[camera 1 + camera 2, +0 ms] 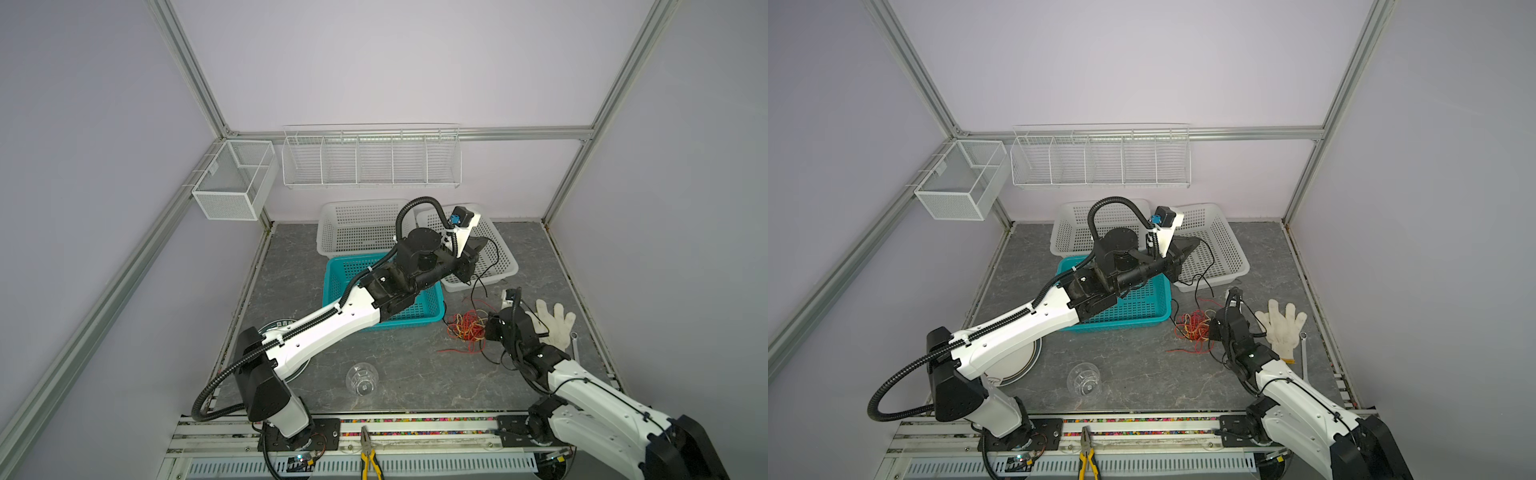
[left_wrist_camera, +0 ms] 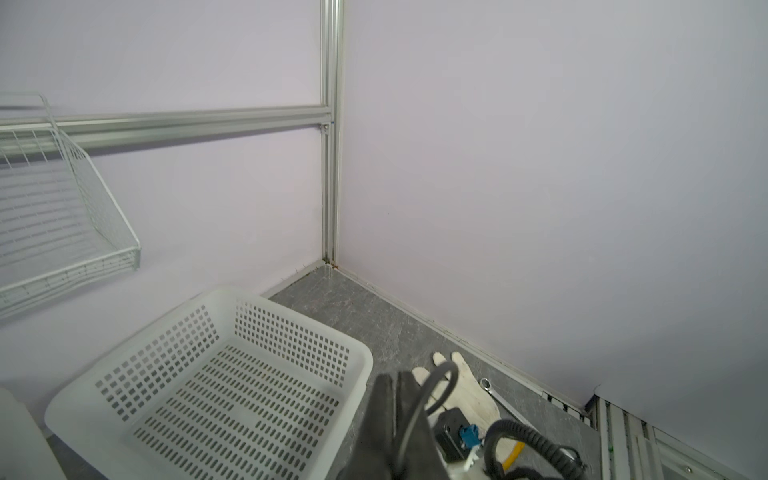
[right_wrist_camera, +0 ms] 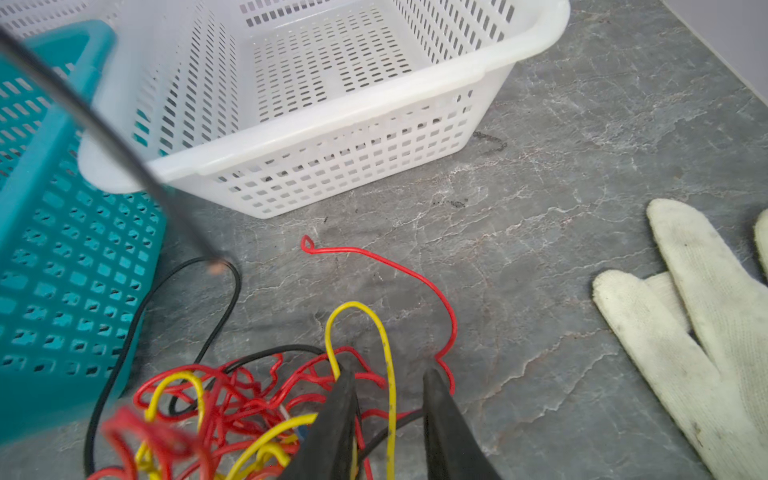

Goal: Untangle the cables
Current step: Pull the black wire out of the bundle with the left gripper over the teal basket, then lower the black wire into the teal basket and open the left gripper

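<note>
Since the left arm (image 1: 332,328) crosses it, teal basket (image 1: 419,309): largely hidden.
Cables (image 1: 467,328): tangled on the table (image 1: 395,365) beside that basket (strands blur together).
Left gripper (image 2: 395,377): closed on a blurred black cable (image 3: 137,172).
Right gripper (image 3: 388,372): parted astride a yellow strand (image 3: 388,332), contact unclear.

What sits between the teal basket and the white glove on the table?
The cables, with the right gripper reaching into them; both top views show it.

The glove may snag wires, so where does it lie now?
In both top views the white glove lies at the right of the table, between the cable tangle and a wrench.
</note>
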`<control>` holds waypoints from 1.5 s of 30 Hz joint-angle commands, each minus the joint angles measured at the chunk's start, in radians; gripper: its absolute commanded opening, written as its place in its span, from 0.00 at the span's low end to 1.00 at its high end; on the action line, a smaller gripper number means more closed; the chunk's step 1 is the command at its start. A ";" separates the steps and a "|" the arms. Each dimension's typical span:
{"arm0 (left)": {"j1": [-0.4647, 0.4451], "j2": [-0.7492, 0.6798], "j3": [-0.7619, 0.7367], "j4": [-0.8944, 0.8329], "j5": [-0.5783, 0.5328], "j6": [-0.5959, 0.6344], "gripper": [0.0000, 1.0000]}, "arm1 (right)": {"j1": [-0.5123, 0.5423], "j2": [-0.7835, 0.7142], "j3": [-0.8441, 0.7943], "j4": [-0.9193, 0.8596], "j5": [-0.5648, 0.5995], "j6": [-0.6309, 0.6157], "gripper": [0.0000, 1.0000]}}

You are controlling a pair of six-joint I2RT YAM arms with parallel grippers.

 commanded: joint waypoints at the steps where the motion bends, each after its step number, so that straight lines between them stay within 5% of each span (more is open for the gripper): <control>1: 0.008 -0.013 0.086 -0.020 -0.021 0.044 0.00 | -0.006 0.022 -0.011 -0.014 0.017 0.028 0.31; 13: 0.050 -0.122 0.054 -0.105 -0.201 0.104 0.00 | -0.006 0.041 0.025 -0.023 0.008 0.003 0.37; 24: 0.173 -0.293 -0.263 -0.154 -0.416 0.071 0.00 | -0.006 0.011 0.093 -0.101 -0.041 0.008 0.46; 32: 0.248 -0.228 -0.459 -0.176 -0.455 -0.029 0.00 | -0.004 -0.009 0.132 -0.142 -0.075 0.015 0.46; 41: 0.267 -0.082 -0.484 -0.275 -0.593 -0.138 0.01 | -0.002 0.012 0.151 -0.153 -0.102 0.006 0.49; 45: 0.267 -0.059 -0.463 -0.308 -0.601 -0.155 0.47 | -0.001 0.035 0.172 -0.160 -0.152 0.003 0.51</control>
